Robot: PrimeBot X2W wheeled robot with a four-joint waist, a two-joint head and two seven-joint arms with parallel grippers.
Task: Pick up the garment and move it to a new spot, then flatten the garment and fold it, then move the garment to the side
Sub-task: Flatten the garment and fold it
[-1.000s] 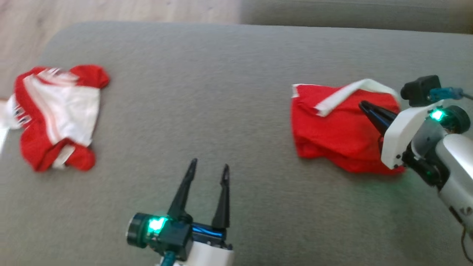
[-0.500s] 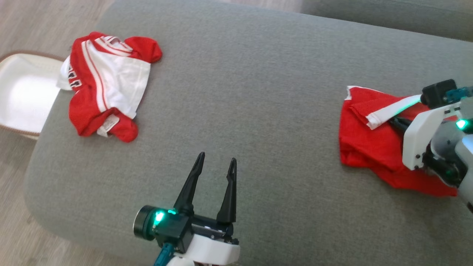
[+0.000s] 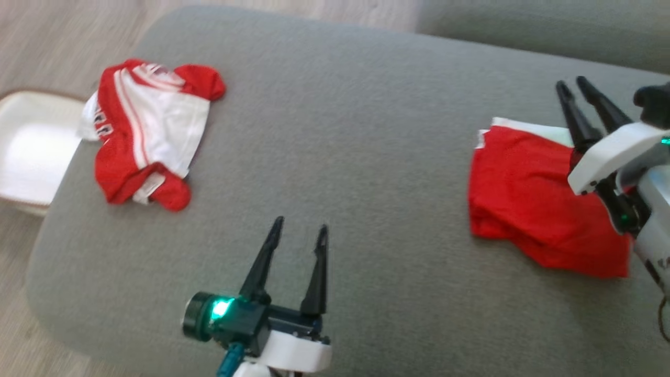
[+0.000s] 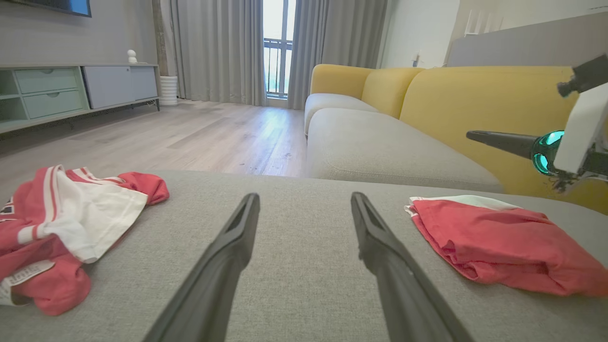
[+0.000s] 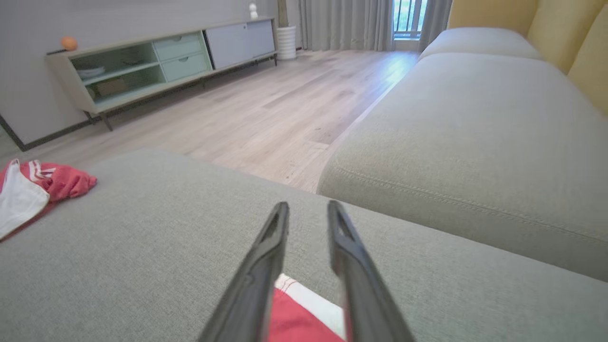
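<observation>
Closing step, moving to the side, apparently complete: folded red garment [image 3: 523, 204] flat on grey cushion [image 3: 340, 131], right of frame. Right gripper [image 3: 570, 82] just above its far edge, fingers slightly parted, empty. Left gripper [image 3: 300, 224], lower centre, wide open, empty. Next, likely: a reach toward crumpled red-and-white garment [image 3: 146, 125], upper left.

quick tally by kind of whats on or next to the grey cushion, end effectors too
garments: 2 (folded red garment, red-and-white garment)
white container: 1
end effectors: 2 (left end effector, right end effector)
total: 5
</observation>
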